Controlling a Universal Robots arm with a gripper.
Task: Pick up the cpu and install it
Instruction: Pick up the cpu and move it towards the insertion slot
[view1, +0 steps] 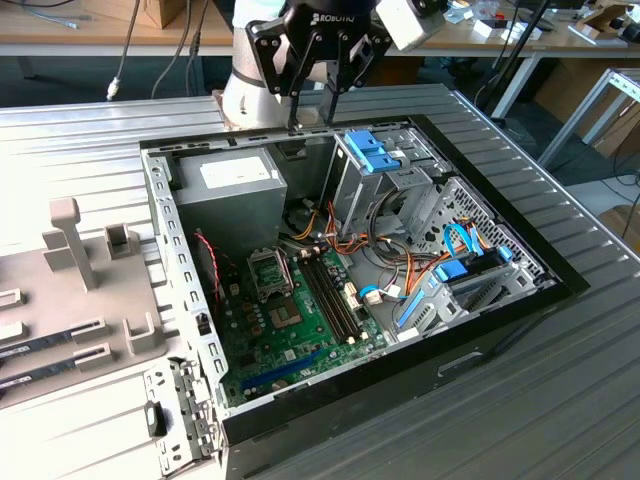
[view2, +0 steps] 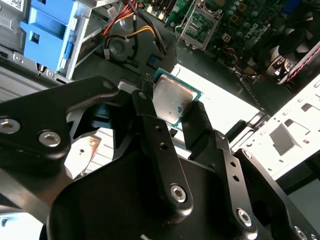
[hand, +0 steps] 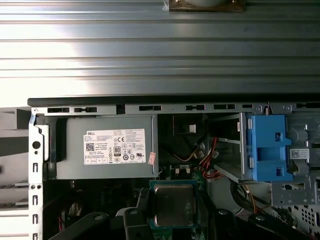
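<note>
Black two-finger gripper (view2: 171, 105): I hold it clamped on opposite edges of the small square silver-topped, green-rimmed cpu (view2: 174, 95), likely sparing its underside | cpu aloft by the grey metal power-supply box (hand: 72, 145), well apart from the socket (view1: 270, 272) on the green motherboard (view1: 290, 345) | white printed label (hand: 116, 146) on supply: left unread.

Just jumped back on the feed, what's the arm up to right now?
The gripper is shut on the cpu, pinching it by its edges. It hangs over the far end of the open case, near the power supply. The socket on the motherboard looks empty, so the cpu is picked up but not yet installed.
</note>
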